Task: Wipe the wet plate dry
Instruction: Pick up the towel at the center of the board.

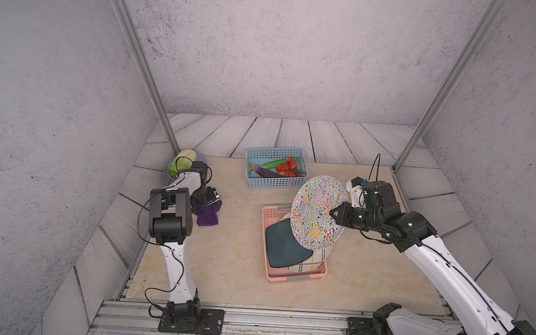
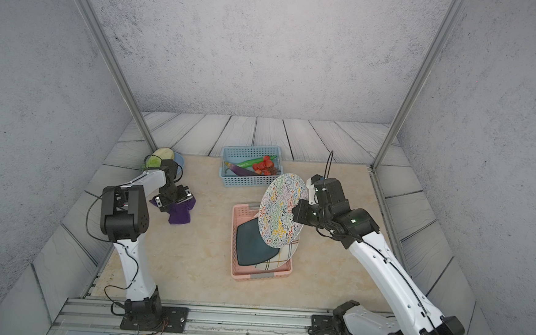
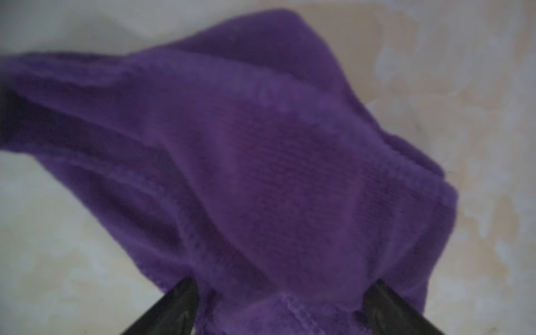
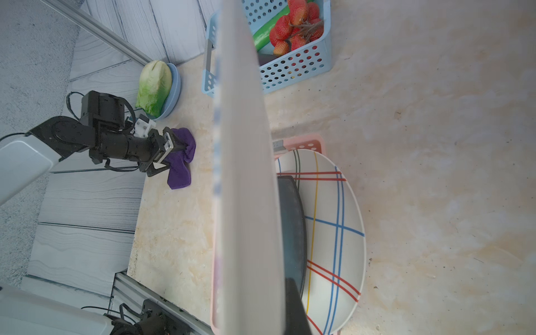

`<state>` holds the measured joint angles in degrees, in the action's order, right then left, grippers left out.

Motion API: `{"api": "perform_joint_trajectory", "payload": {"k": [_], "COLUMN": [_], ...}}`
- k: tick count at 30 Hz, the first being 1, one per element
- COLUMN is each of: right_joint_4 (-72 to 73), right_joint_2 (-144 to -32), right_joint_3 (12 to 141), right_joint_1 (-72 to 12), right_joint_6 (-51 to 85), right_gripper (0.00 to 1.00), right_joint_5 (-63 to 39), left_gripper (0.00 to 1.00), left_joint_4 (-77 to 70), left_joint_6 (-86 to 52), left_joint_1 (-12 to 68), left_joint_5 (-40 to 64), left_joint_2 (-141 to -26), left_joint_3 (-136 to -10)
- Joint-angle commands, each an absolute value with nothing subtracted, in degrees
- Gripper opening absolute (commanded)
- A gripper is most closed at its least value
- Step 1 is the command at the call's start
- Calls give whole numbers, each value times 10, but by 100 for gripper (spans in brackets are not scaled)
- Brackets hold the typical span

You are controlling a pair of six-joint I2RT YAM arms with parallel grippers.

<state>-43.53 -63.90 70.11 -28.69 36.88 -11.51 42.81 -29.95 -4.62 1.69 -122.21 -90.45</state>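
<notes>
**Jaws: right clamped on plate, left apart over cloth**

Right gripper (image 1: pixel 333 214) jaws are closed on the rim of the plate (image 1: pixel 318 211), at the edge facing the right arm. The plate is off the table (image 1: pixel 232 252), standing on edge and tilted, with its squiggle-patterned face turned toward the camera in both top views. In the right wrist view it shows edge-on as a pale band (image 4: pixel 249 174) across the middle of the frame.

Left gripper (image 3: pixel 282 307) jaws stand wide apart. Its fingers (image 3: pixel 179 307) straddle a bunched fold of the purple cloth (image 3: pixel 261 159). The view is blurred, so contact between pads and cloth cannot be told. The cloth (image 1: pixel 208 217) lies crumpled on the table, well apart from the plate.

Below the plate sits the pink basket (image 1: pixel 285 276). It holds a dark plate (image 1: pixel 282 245) lying on top of a striped plate (image 1: pixel 315 262). The held plate's lower edge overlaps both in the top views.

Behind them stands the blue basket (image 1: pixel 275 183), holding an eggplant, a cucumber and red fruit. At the far left corner, a lettuce (image 1: pixel 181 161) rests in a bowl (image 1: pixel 202 158), just behind the left arm's wrist.
</notes>
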Motion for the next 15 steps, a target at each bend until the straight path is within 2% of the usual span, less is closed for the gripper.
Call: {"api": "perform_joint_trajectory", "payload": {"k": [1,2,3,4,5,11,15], "right_joint_4": [-418,-416,-415,-412,-408,-360,-296], "right_joint_2": [-625,-627,-629,-632,-633,-642,-646], "right_joint_3": [714,716,720,723,725,713,691], "right_joint_1": [-286,-286,-286,-285,-285,-284,-280], "right_joint_6": [373,372,372,372,372,397,440], "right_gripper": [0,0,0,0,0,0,0], "right_joint_5": [-103,-106,-108,-109,-110,-136,-174], "left_gripper": [77,69,38,16,0,0,0], "left_joint_4": [452,455,454,452,447,448,455], "left_joint_6": [-292,-284,-272,-265,-259,-266,-302], "left_joint_1": [-49,-49,-52,-53,-53,-13,81], "left_joint_5": [56,61,70,90,106,239,220], "left_joint_2": [-1258,-1264,-1262,-1249,-1233,-978,-830], "left_joint_3": [-902,-903,-903,-898,-891,-837,-814]}}
